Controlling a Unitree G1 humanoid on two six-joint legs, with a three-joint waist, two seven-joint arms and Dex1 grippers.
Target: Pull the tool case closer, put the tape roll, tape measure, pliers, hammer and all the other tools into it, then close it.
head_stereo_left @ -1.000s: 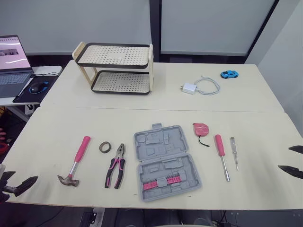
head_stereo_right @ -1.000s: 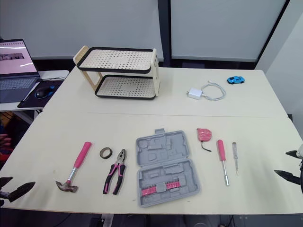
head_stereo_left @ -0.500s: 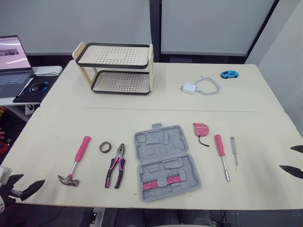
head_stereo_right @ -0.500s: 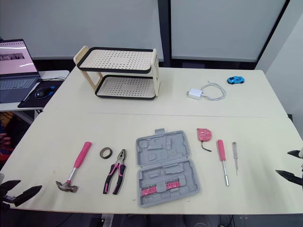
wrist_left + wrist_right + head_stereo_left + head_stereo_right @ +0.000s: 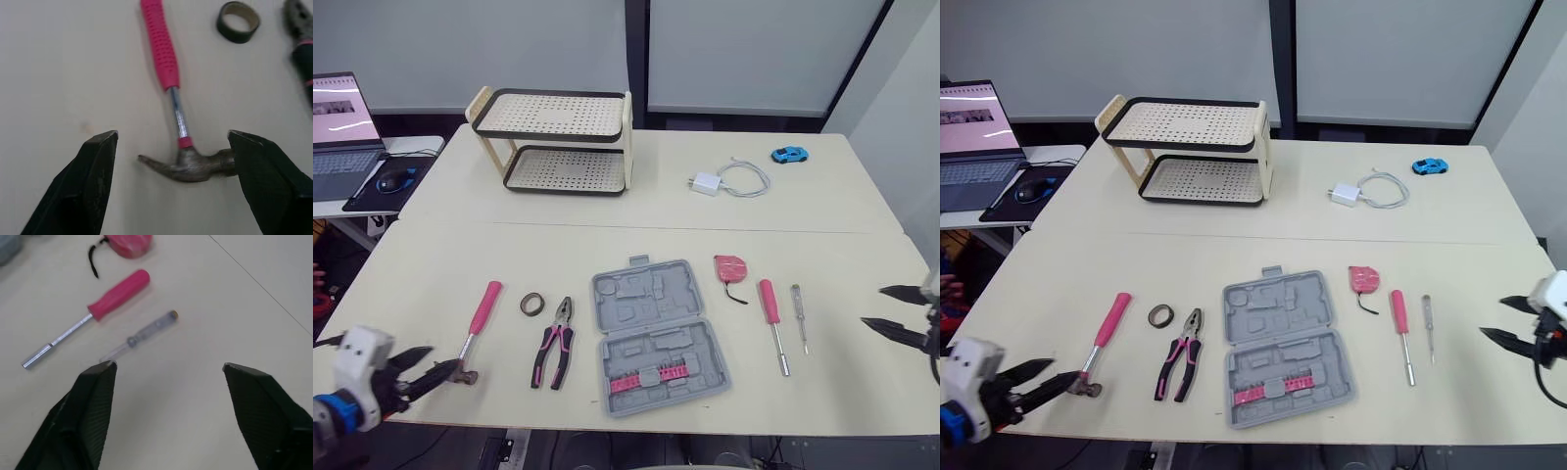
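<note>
The left claw [image 5: 445, 358] is spread wide around the head of the hammer [image 5: 481, 313]. Past it lie the tape roll [image 5: 531, 304] and the pliers [image 5: 554, 343], then the open tool case [image 5: 654, 335]. The right claw [image 5: 871, 305], also spread, points at the small clear screwdriver [image 5: 798, 315] and the pink screwdriver [image 5: 768, 302], with the tape measure [image 5: 730, 266] beyond them before the case.

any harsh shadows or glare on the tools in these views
Left wrist view: the hammer casts only a faint, soft shadow, with a thin glint on its shaft. Right wrist view: the pink screwdriver gleams along its metal shaft, little shadow. Left eye view: the table is evenly lit.
</note>
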